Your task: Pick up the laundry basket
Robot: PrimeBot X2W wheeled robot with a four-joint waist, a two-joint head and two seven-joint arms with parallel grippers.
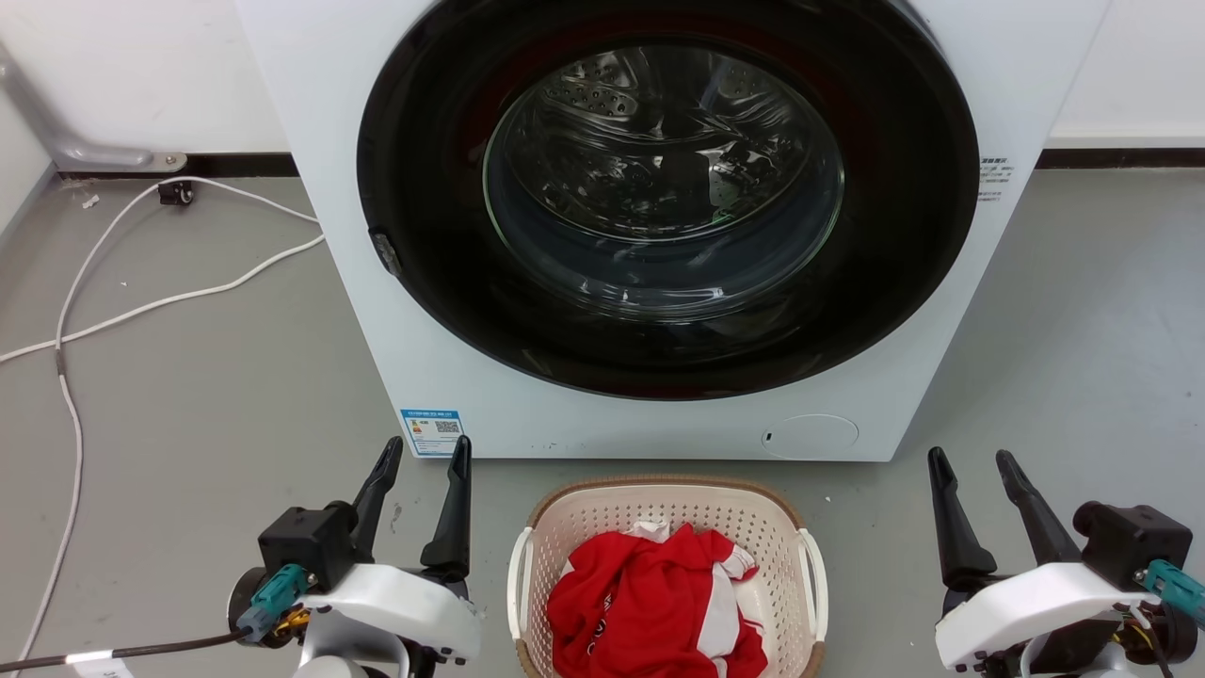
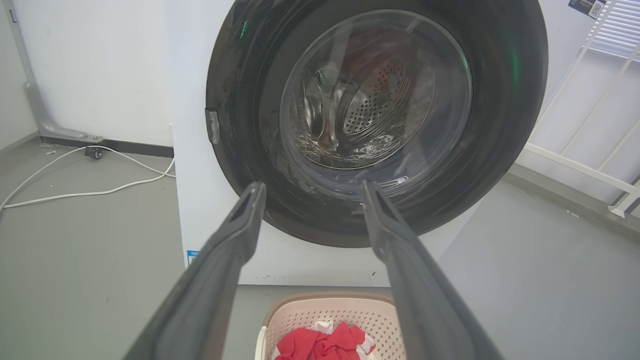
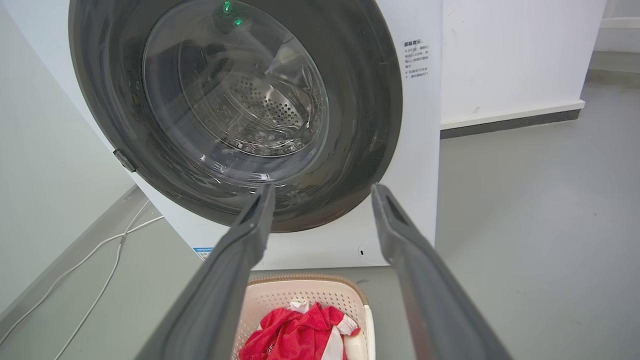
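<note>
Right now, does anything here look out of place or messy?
Only the white cable trailing loose across the floor left of the washing machine. The laundry basket sits upright, its red-and-white garment crumpled inside.

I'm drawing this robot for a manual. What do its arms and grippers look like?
The left gripper and right gripper match: each has two long, dark, tapering fingers on a curved white shell, with a black boxy module carrying a teal connector. A black cable with a white band trails from the left one.
</note>
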